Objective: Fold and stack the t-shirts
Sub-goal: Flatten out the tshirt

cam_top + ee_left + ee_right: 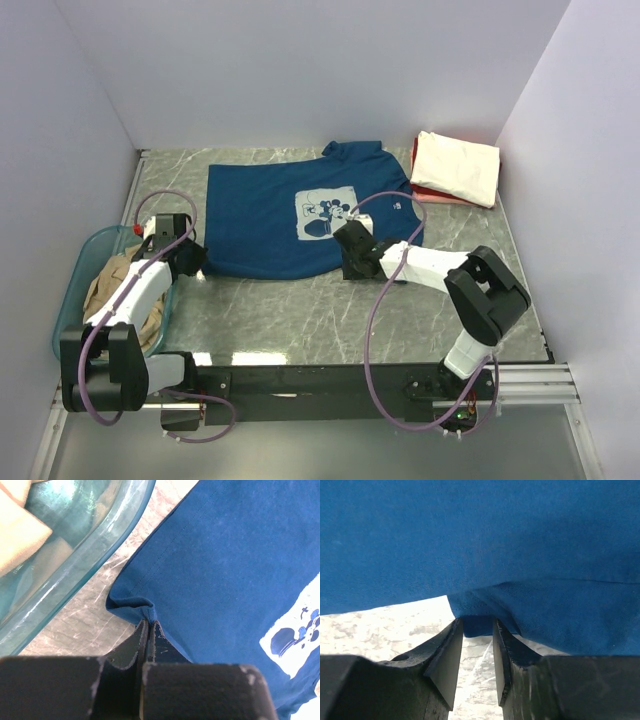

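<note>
At lower-left hem, left gripper pinches navy t-shirt; right gripper part-open, straddling near sleeve's edge. Close firmly, then lift together.

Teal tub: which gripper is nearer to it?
Left. The left gripper pinches a hem corner of the navy shirt right beside the tub; the right gripper sits at the near sleeve, much farther off.

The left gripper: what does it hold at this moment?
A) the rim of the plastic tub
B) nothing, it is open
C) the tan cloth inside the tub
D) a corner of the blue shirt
D: the left gripper is shut, with a bunched corner of the blue shirt pinched between its fingers.
</note>
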Tool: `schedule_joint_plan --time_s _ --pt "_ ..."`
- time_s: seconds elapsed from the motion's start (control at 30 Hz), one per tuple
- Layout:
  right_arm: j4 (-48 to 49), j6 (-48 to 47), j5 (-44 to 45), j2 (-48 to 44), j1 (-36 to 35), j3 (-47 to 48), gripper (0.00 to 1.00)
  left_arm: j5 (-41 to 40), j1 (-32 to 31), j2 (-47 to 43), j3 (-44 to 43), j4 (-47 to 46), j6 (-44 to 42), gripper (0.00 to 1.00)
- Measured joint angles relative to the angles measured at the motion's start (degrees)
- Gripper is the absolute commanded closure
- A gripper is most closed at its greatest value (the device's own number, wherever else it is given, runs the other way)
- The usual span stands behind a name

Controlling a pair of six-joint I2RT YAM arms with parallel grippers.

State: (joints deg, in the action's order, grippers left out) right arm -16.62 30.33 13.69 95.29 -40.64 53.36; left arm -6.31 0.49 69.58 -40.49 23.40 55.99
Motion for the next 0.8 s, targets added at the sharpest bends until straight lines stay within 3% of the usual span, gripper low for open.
schedule_joint_plan --time_s 0.27,0.5,0.6,0.8 --pt "-0.3 -0.7 0.7 1.9 -1.6 0.8 0.63 0.0 0.0 0.0 0.3 -0.1 -0.4 1.0" --pt "-1.0 -1.3 0.5 2.1 -1.9 1.1 0.94 0.0 0.0 0.0 1.1 0.0 -0.4 1.0" --pt "-2.2 -1.6 -0.5 1.8 -1.9 1.3 1.0 0.0 0.0 0.0 1.2 0.0 -0.4 1.0" --pt "-9.4 -2.1 -6.3 -3.0 -2.0 0.9 1.0 0.0 0.0 -0.6 1.3 0.1 -0.7 1.0"
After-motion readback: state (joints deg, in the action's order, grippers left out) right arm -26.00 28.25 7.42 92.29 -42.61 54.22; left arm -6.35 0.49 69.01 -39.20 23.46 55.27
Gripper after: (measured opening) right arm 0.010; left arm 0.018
